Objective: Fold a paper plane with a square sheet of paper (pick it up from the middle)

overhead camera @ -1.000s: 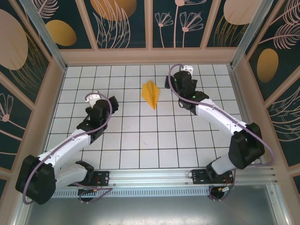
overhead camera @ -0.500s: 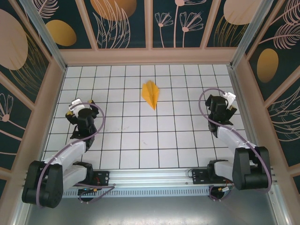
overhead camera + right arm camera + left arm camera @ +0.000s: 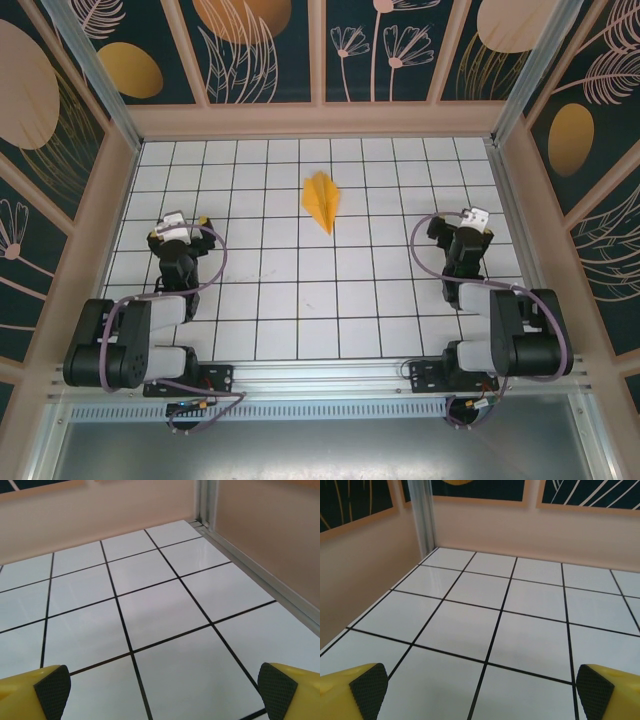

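The square sheet of paper lies folded as an orange-yellow paper plane point(image 3: 321, 200), a narrow dart flat on the white grid table in the top view, its point towards the near right. My left gripper point(image 3: 180, 228) is pulled back at the left, well away from the plane. In the left wrist view the left gripper point(image 3: 482, 690) is open, its black pads point(image 3: 368, 687) far apart over bare tiles. My right gripper point(image 3: 460, 225) sits folded back at the right. The right gripper point(image 3: 162, 690) is open too, with nothing between its pads point(image 3: 276, 690).
Beige walls point(image 3: 320, 120) with metal corner posts point(image 3: 422, 515) close the table on three sides. The left wall is near the left gripper and the right wall point(image 3: 270, 535) near the right one. An aluminium rail point(image 3: 320, 375) carries both arm bases.
Both arms have drawn back from beside the paper plane to folded poses near their bases. The plane has stayed where it was. Both grippers remain open.
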### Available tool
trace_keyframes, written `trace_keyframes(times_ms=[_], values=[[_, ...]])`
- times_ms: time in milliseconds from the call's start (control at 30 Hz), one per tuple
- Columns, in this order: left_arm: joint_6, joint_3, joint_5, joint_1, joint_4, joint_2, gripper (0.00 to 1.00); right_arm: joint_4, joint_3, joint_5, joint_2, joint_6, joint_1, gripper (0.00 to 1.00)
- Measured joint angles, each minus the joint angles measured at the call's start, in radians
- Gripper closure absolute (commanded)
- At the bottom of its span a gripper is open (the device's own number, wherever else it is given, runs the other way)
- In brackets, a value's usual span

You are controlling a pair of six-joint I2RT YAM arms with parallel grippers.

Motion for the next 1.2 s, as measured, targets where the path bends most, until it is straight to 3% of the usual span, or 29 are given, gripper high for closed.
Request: trace_keyframes(times_ms=[233, 500, 1200], values=[[0.006, 0.013, 0.089, 0.019, 0.143, 0.132, 0.01, 0.167, -0.01, -0.106, 0.09, -0.039, -0.02, 0.01], [0.005, 0.013, 0.108, 0.026, 0.235, 0.187, 0.01, 0.278, -0.033, -0.186, 0.176, -0.053, -0.041, 0.01], [0.004, -0.007, 0.062, 0.026, 0.3, 0.195, 0.01, 0.32, -0.034, -0.21, 0.18, -0.053, -0.042, 0.01]])
